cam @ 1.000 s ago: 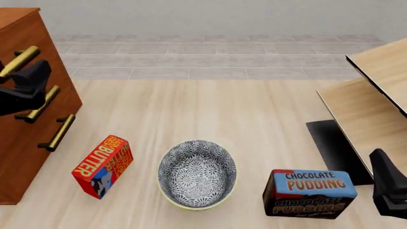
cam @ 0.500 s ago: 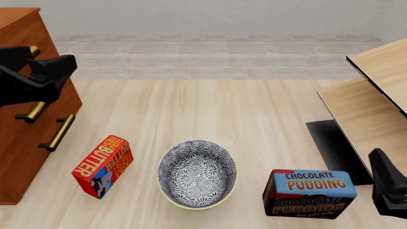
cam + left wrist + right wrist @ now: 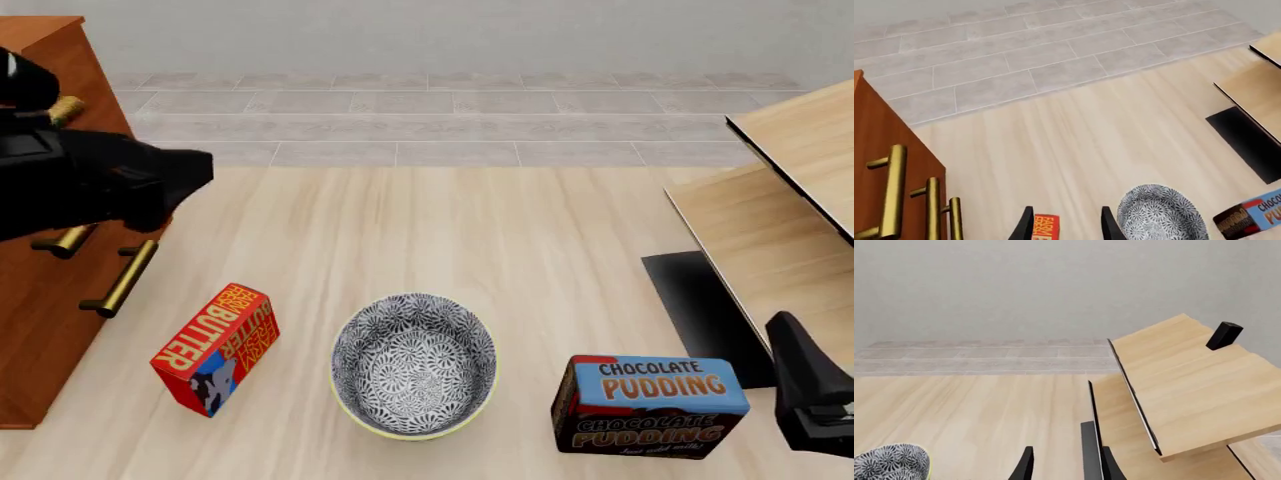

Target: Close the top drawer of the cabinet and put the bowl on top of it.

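The reddish-brown cabinet [image 3: 54, 300] stands at the left. Its top drawer [image 3: 877, 165] has a brass bar handle [image 3: 894, 190], and its front looks level with the two lower fronts. In the front view my left arm hides most of that handle. My left gripper [image 3: 184, 180] hangs in front of the cabinet's upper part, apart from it. It is open and empty, with fingers [image 3: 1024, 227] spread. The grey-and-white patterned bowl [image 3: 414, 365] sits upright on the table at the near middle. My right gripper [image 3: 807, 400] is low at the right edge, and the wrist view shows it [image 3: 1066, 467] open and empty.
A red butter box [image 3: 214, 348] lies tilted between cabinet and bowl. A chocolate pudding box [image 3: 650, 405] stands right of the bowl, near my right gripper. Pale light-wood furniture [image 3: 781, 210] with a dark panel [image 3: 694, 300] fills the right side.
My left gripper has pulled away from the cabinet's top handle and moved right. The bowl, the boxes and the right arm are almost unchanged.
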`<state>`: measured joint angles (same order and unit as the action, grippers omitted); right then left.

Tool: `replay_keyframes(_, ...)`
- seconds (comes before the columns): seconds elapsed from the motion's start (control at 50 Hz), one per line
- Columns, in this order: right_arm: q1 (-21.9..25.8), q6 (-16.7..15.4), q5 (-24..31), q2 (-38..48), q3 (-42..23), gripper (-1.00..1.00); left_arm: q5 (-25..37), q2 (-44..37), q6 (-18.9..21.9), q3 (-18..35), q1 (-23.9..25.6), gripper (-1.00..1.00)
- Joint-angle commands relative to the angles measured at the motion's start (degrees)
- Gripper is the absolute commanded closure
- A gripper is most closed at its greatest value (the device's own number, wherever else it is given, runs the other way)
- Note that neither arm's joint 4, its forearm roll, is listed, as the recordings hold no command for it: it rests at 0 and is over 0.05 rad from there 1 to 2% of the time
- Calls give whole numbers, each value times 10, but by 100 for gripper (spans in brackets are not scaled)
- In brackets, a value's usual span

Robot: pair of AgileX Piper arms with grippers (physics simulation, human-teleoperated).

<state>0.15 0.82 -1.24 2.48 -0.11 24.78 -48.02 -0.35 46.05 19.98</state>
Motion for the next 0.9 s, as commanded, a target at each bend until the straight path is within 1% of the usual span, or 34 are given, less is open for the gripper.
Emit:
replay_keyframes(0.02,2,-2,-2,3,0,-100,35,-19,-48,-13,42,-100)
replay_keyframes(0.08,1,-2,-1,1,0,-100,34,-14,-46,-16,40,-100)
replay_keyframes(0.12,1,-2,0,1,0,-100,32,-21,-60,-18,55,-100)
replay_keyframes(0.2,2,-2,0,0,-1,-100,28,-29,-74,-25,63,-100)
replay_keyframes(0.28,1,0,2,-3,0,-100,20,-37,-78,-29,69,-100)
replay_keyframes(0.36,-1,2,2,-5,0,-100,-1,-53,-93,-43,75,-100)
replay_keyframes(0.46,0,3,3,-6,0,-100,-21,-67,-90,-51,73,-100)
replay_keyframes(0.68,-4,7,2,-9,0,-100,-66,-108,-118,-65,77,-100)
replay_keyframes(0.9,-7,10,5,-11,-1,-100,-115,-151,-147,-83,95,-100)
